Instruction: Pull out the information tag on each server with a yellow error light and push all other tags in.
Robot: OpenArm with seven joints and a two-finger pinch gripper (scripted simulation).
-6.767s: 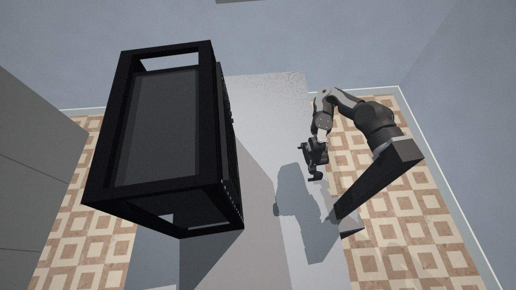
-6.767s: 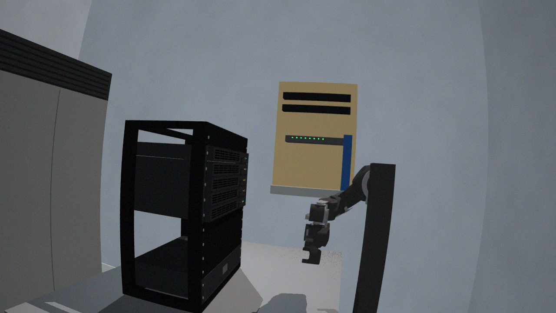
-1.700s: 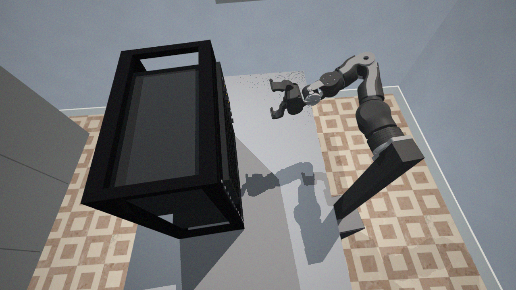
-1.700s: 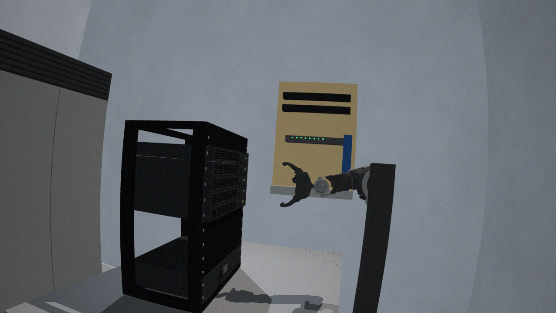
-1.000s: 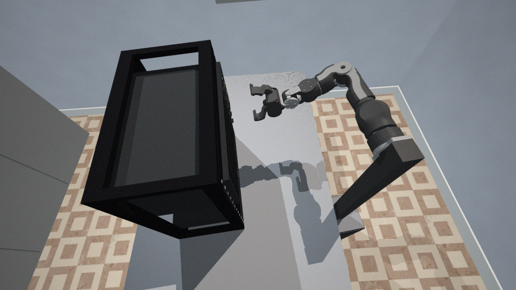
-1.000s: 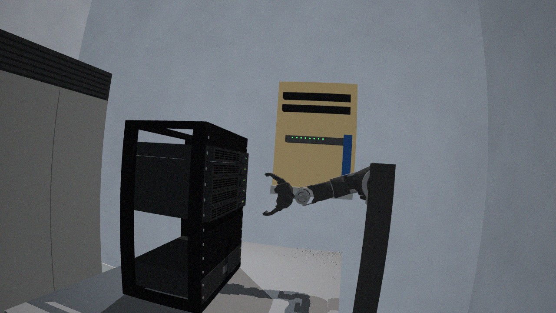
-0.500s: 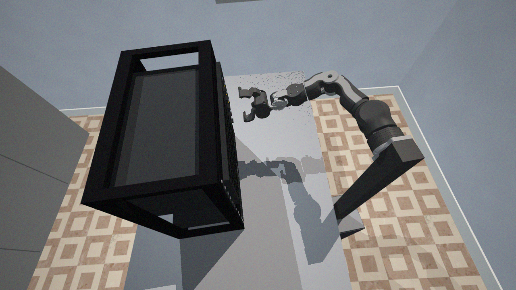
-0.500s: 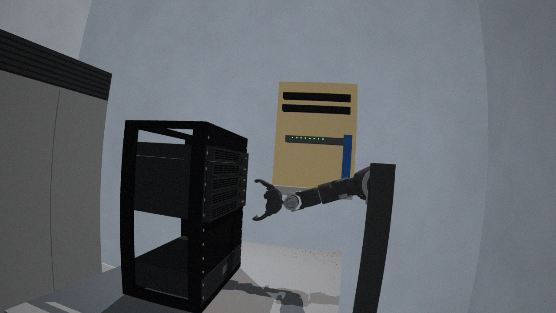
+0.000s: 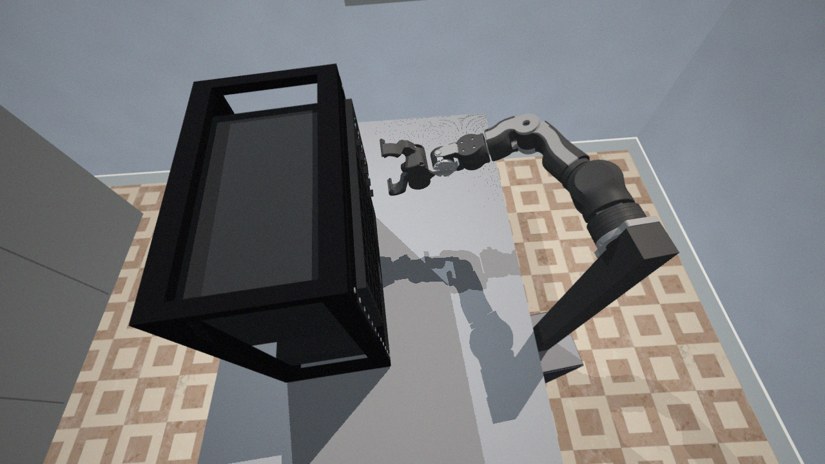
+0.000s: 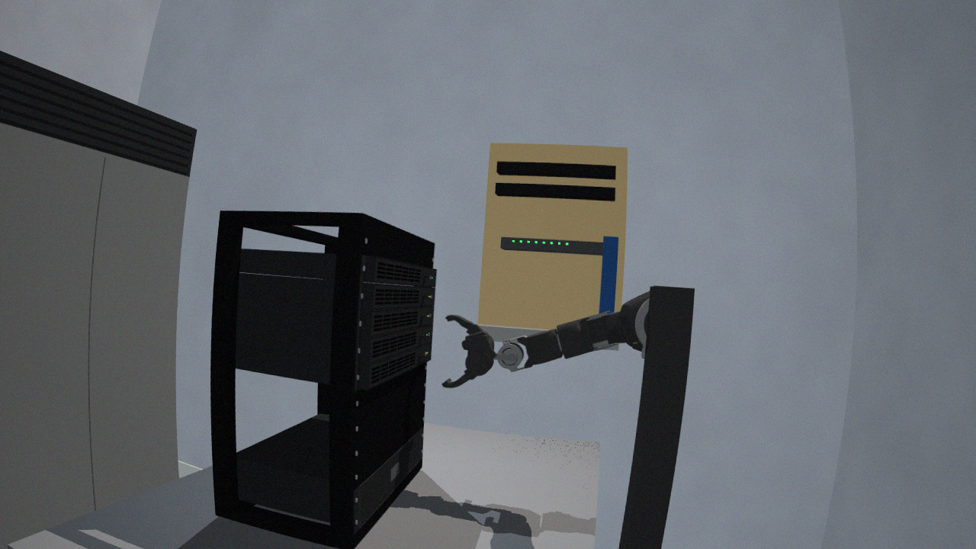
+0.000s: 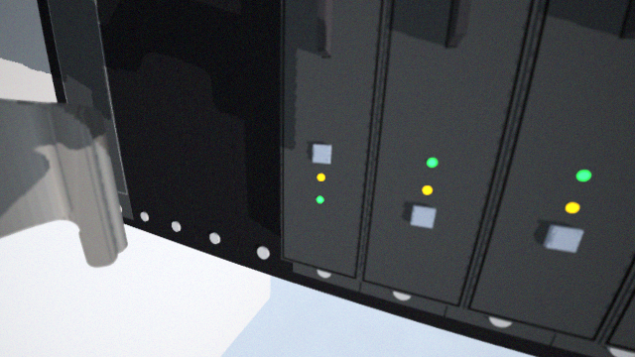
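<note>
- Walls: plain blue-grey (image 9: 577,57) (image 10: 736,136)
- Floor (image 9: 599,415): brown/cream tiles, sq. pattern
- Lt. trim (image 9: 692,270) at floor edge
- Grey cabinet (image 9: 51,276) (image 10: 95,306) w/ dk. slatted top band (image 10: 95,116)
- Tan panel (image 10: 539,287) on wall: 2 blk. bars, 1 dk. unit (image 10: 579,248) w/ 8 green lights, blue strip (image 10: 609,273)
- Shadows on pale surface (image 9: 438,202) (image 10: 518,463)

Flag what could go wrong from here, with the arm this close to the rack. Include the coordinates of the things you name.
The open gripper (image 9: 385,167) (image 10: 444,352) faces the unfastened rack (image 9: 334,173) (image 10: 345,368); driving in too far might shove or tip it.

In the wrist view, a pale square button (image 11: 321,154) sits right beside a yellow light (image 11: 320,177); a stray fingertip could brush the square, which may be a locate button.
</note>
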